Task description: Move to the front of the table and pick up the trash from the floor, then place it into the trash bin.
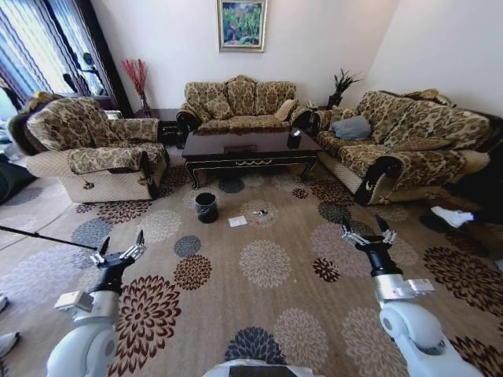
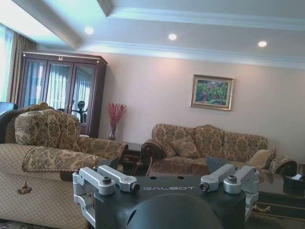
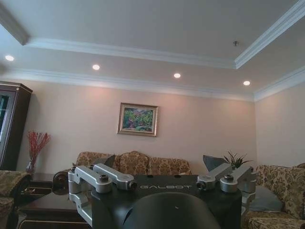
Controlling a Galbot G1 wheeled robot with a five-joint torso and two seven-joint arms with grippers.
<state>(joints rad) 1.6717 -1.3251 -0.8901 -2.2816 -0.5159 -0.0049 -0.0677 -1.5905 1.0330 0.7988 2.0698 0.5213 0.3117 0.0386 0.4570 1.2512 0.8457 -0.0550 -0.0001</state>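
Observation:
The dark glossy table [image 1: 250, 146] stands across the room in front of the back sofa. On the carpet before it sits the small black trash bin [image 1: 206, 206]. The trash lies just right of the bin: a flat white paper square [image 1: 237, 221] and tiny scraps [image 1: 259, 213]. My left gripper [image 1: 119, 250] and right gripper [image 1: 367, 230] are raised in front of me, both open and empty, well short of the trash. The left wrist view shows the left gripper [image 2: 166, 164] spread open with the table's edge [image 2: 279, 191] beyond it. The right gripper [image 3: 159, 162] also stands open, with the table [image 3: 43, 206] beyond.
A patterned armchair [image 1: 86, 149] stands at the left, a sofa [image 1: 236, 102] behind the table and another sofa [image 1: 409, 141] along the right. A small dark tissue box [image 1: 294, 139] sits on the table. A thin dark rod [image 1: 47, 237] crosses the floor at left. Flowered carpet [image 1: 263, 263] stretches between me and the trash.

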